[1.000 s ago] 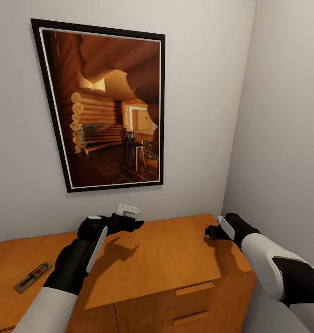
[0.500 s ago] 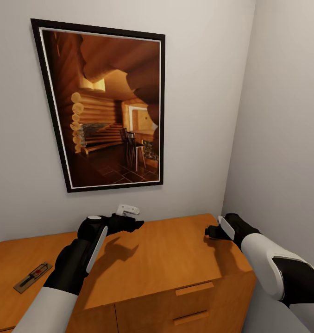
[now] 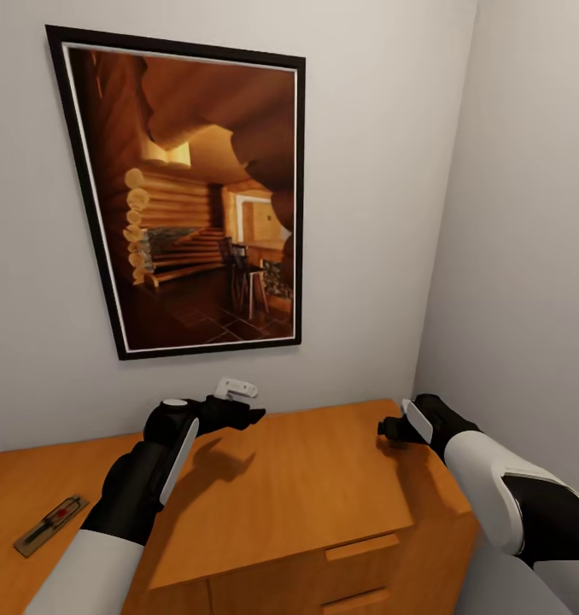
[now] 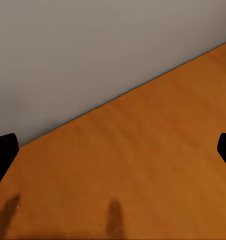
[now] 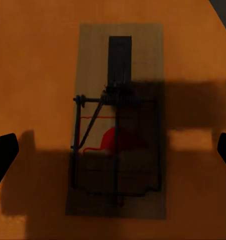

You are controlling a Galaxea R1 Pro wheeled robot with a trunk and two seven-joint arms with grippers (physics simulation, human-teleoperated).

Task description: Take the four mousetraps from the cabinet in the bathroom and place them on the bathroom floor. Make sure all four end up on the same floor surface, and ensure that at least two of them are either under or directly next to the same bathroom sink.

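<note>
Setting: pale walls meeting in a corner, a framed log-cabin picture (image 3: 187,201) hung above the orange-brown cabinet (image 3: 315,478), whose flat top serves as the bench.

Right end effector (image 3: 390,427): held over the right part of the top; in the right wrist view its dark fingertips (image 5: 4,152) are seen spread wide, nothing between them.

Mousetrap below it: a mousetrap (image 5: 120,120) is seen flat on the wood directly under the right end effector, centred between the fingertips. Its long axis is judged to run across the line joining the two fingertips, so the narrow width is presented to a closing grip.

Left end effector (image 3: 242,416): poised over bare wood near the wall, likewise parted and empty.

Second mousetrap (image 3: 52,523): lying at the far left of the top, long axis diagonal, well apart from both end effectors; the left arm is nearer.
</note>
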